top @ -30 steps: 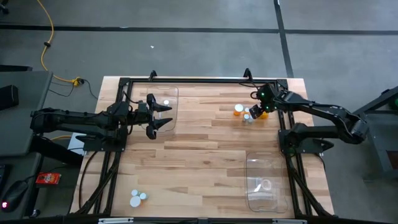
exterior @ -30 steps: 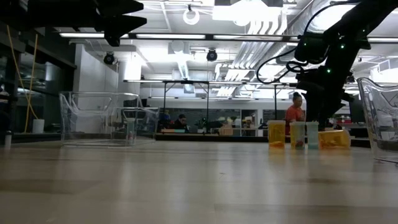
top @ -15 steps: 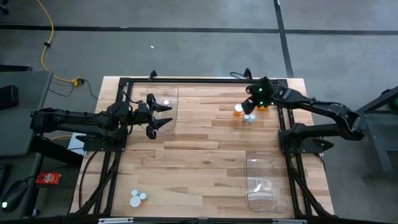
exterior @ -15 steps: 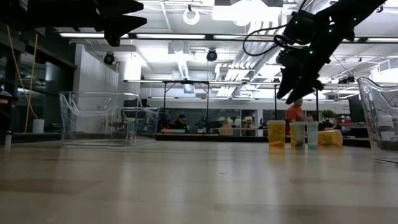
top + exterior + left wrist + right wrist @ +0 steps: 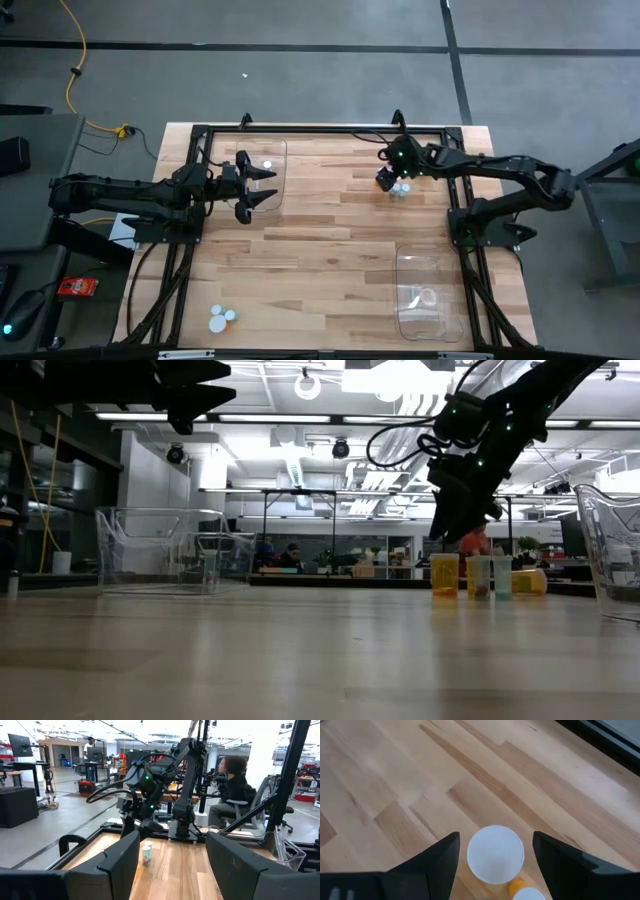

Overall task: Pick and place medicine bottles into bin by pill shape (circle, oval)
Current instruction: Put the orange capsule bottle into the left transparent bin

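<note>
The high view looks straight down from well above, taking in the whole wooden table (image 5: 320,240) and both arms. The low view sits at tabletop height, looking level across the boards toward the room behind. The left wrist view faces across the table at the other arm, well away, with a seated person (image 5: 232,785) beyond it. The right wrist view points steeply down, very close to the boards. All four views share the tabletop.
</note>
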{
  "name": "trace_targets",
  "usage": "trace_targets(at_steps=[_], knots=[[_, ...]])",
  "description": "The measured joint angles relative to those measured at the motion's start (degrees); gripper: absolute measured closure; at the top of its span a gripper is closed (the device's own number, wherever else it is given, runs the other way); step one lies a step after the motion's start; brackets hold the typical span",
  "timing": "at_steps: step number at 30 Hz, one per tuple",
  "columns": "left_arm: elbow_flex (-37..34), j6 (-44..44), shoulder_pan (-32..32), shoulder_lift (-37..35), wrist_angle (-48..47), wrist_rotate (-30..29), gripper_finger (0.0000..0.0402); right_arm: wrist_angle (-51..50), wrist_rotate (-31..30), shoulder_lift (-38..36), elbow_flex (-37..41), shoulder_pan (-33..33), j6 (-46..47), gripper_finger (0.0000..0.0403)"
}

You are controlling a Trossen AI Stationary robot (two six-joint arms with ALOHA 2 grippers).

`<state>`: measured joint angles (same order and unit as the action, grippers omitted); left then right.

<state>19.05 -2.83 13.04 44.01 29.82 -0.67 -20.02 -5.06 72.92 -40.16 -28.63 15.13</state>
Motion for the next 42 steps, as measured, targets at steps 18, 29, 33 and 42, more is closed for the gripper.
trace_targets(at_steps=[18,29,33,42], knots=[[0.00,-0.04,0.00,0.02,0.00,0.02,0.0186,1.67,-4.50,5.91,0.04,2.43,0.02,0.0157],[0.00,-0.09,0.00,0.02,0.00,0.02,0.0186,1.45,-5.91,6.58,0.04,2.43,-0.19,0.0164],[0.00,-0.07,0.00,0.02,0.00,0.00,0.0186,1.38,-5.91,6.55,0.04,2.43,0.30,0.0199],[0.00,-0.02,0.00,0.02,0.00,0.00,0.0186,1.34,-3.99,6.04,0.02,2.41,-0.81,0.0233]])
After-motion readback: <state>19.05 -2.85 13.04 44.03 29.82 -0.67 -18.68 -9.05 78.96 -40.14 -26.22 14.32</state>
